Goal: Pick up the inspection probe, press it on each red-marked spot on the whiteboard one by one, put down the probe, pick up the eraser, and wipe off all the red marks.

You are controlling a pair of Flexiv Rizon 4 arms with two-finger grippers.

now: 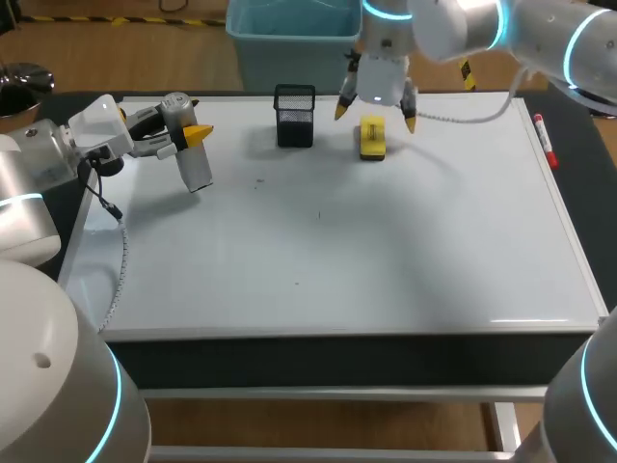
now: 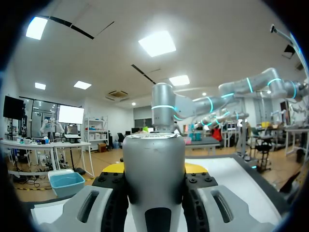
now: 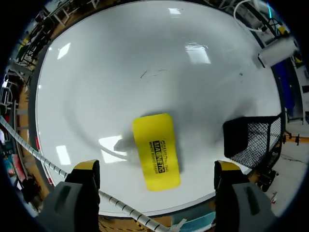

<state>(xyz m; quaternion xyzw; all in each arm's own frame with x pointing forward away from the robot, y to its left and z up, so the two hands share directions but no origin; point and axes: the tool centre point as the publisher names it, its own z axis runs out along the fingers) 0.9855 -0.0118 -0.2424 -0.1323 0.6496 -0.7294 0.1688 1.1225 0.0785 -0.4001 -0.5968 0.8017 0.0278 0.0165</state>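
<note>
Behind probe (image 2: 154,159), left end effector (image 2: 154,168) tips (image 2: 114,167) mostly hidden, apparently clamped.

The left claw (image 2: 154,169) grips a grey, round-bodied probe (image 2: 153,147), with a black pad pressed against each side of the probe and the yellow tips peeking out just behind it. Beyond the probe lies the whiteboard (image 2: 229,169). The right arm (image 2: 166,108) rises directly behind the probe.

Tabletop whiteboard (image 1: 337,251), yellow eraser (image 1: 372,138), mesh holder (image 1: 294,116), marker (image 1: 545,138)
</note>
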